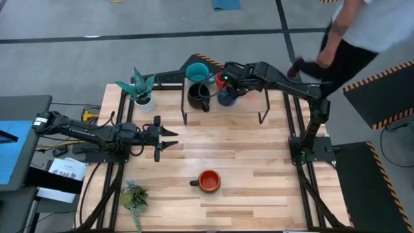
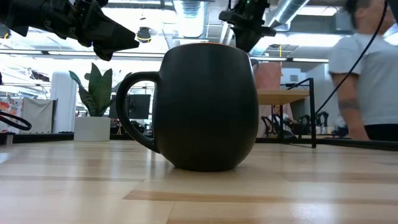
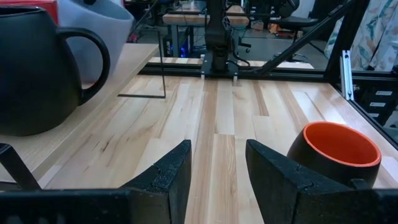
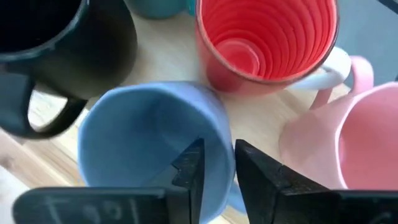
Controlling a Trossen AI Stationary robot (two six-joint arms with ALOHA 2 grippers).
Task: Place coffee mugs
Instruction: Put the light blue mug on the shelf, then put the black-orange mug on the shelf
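One mug rim sits between the right gripper [image 4: 216,163] fingers.
Its narrow jaws straddle the light blue mug [image 4: 146,140] wall; close gently, then lift straight up, clear of the red mug [image 4: 267,43] beyond.

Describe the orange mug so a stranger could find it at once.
Start at the wooden table and look to its near edge, away from the rack of mugs. The orange mug stands alone there, dark outside and bright orange inside.

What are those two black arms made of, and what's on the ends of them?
Both are dark, jointed arms on black frames at the table's sides, with black cables along them. The left end effector and right end effector each have two black wedge-shaped fingers with a rough, grainy surface. The material can't be told.
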